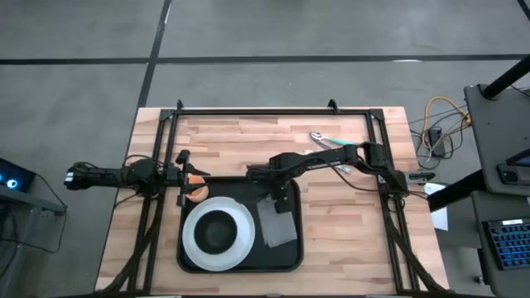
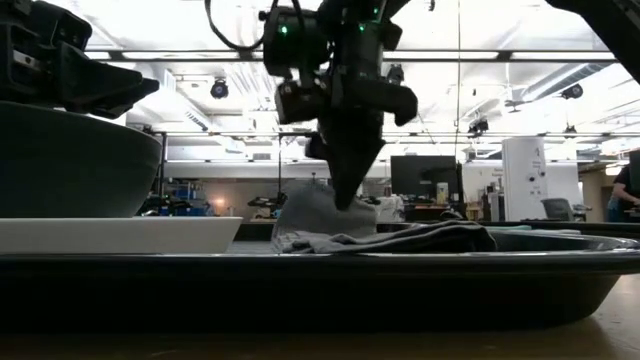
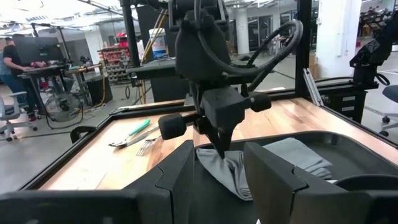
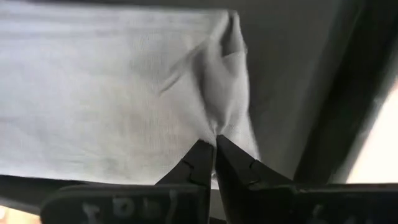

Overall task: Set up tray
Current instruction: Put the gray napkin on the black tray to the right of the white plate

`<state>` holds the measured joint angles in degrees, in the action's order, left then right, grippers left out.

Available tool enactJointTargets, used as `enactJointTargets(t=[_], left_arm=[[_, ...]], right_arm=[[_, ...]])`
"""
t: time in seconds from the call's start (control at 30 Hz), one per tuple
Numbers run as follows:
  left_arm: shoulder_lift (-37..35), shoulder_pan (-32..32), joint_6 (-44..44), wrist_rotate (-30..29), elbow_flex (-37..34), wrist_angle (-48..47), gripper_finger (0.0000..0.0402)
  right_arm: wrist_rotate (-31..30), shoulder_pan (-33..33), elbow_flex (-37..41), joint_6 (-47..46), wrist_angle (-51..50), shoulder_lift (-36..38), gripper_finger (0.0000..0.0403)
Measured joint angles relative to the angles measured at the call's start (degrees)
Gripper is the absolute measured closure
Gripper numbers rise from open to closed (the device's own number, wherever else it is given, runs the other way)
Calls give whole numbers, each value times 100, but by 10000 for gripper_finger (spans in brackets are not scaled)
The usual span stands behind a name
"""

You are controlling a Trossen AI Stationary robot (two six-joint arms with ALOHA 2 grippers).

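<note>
My right fingers are clamped on a pinched fold of the grey cloth inside the tray at lower centre of frame; I judge a low, slow release keeps it flat beside the plate.

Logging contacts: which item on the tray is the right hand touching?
The grey cloth, beside the white plate. The right hand pinches its edge into a peak; plate and bowl go untouched.
</note>
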<state>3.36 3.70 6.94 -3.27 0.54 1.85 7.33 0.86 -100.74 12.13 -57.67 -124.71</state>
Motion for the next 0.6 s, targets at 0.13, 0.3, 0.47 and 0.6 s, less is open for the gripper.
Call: enactJointTargets(t=[0.13, 0.3, 0.47, 0.6], left_arm=[[0, 0, 0, 0, 0, 0, 280], [0, 0, 0, 0, 0, 0, 280], [0, 0, 0, 0, 0, 0, 280], [0, 0, 0, 0, -2, 0, 280]], right_arm=[[1, 0, -84, 48, -26, -6, 394], [46, 2, -127, 179, -48, -6, 386], [65, 2, -127, 134, -54, -6, 336], [65, 2, -127, 7, -53, -6, 279]])
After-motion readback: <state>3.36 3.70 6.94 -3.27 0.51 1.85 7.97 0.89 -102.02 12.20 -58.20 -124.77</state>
